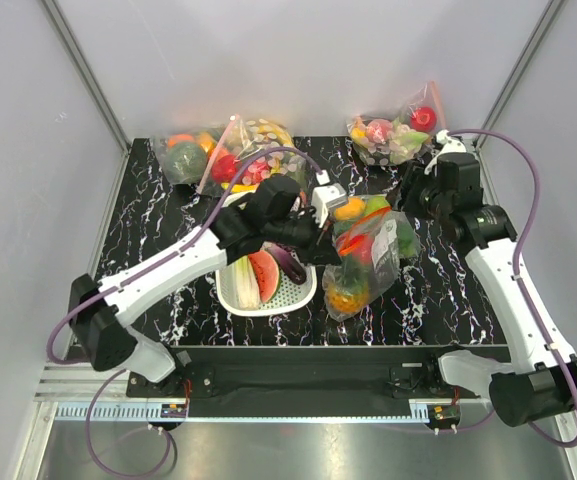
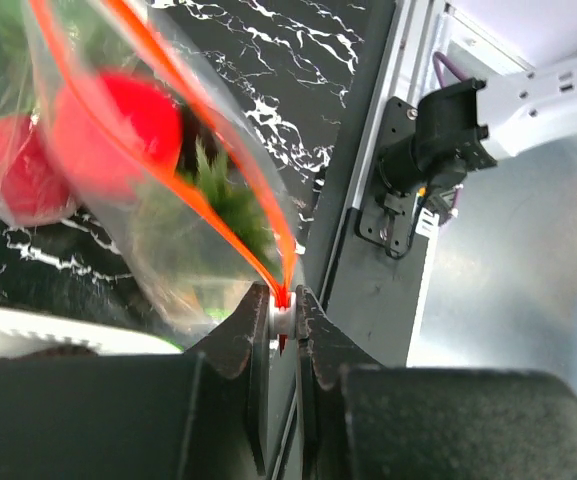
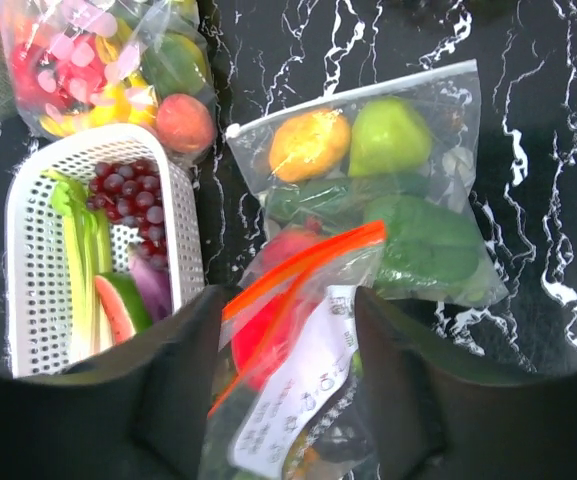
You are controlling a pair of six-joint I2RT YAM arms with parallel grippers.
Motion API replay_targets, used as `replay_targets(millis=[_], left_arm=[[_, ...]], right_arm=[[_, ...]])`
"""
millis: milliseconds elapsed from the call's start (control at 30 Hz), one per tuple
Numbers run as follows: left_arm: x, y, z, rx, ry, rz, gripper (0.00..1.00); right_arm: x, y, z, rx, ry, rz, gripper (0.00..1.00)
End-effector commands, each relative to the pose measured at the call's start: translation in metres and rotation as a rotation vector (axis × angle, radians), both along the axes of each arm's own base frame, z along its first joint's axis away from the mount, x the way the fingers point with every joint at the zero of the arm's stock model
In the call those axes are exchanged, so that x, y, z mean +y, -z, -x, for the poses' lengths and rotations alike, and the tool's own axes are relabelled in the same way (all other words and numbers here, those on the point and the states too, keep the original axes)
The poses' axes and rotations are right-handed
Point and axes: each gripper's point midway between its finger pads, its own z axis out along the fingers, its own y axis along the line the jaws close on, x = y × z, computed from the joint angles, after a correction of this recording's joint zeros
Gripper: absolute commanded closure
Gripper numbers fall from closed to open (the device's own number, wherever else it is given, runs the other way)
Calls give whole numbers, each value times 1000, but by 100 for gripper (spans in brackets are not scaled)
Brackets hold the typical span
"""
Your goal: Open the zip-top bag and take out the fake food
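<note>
The zip-top bag [image 1: 368, 262] hangs lifted above the table's middle, with its orange-red zip strip [image 3: 303, 262] and white label [image 3: 308, 385]. My left gripper [image 1: 330, 252] is shut on the white slider [image 2: 283, 318] at the end of the strip. Inside the bag I see a red round fruit [image 2: 108, 120], a green pineapple crown [image 2: 223, 195] and the orange-yellow pineapple [image 1: 346, 295] at the bottom. My right gripper [image 3: 290, 300] is open, with one finger on each side of the bag's top and not gripping it. It shows at the bag's far right in the top view [image 1: 408, 205].
A clear bag holding an orange and a green apple [image 3: 388, 180] lies flat under the lifted bag. A white basket [image 3: 28, 240] with leek, grapes, watermelon slice and eggplant stands to the left. More bags of toy food lie at the back left [image 1: 218, 150] and back right [image 1: 393, 135].
</note>
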Motion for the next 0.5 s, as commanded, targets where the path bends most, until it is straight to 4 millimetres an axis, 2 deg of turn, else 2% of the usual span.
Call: replay_targets(millis=[0,67,300,467], left_arm=[[-18,-4,-9,-30,-40,-20,100],[-22,-1,-10,-35,-53,-37,100],[-32,11,-5,-32,-54,-72,100],[-34,15,-1,-34,-54,-92,100]], right_arm=[[-2,-20,17,17,58,-83,36],[5,-20,24,44,48,-134,31],[14,13,53,231,86,-231,32],[11,33,72,313,109,-224,34]])
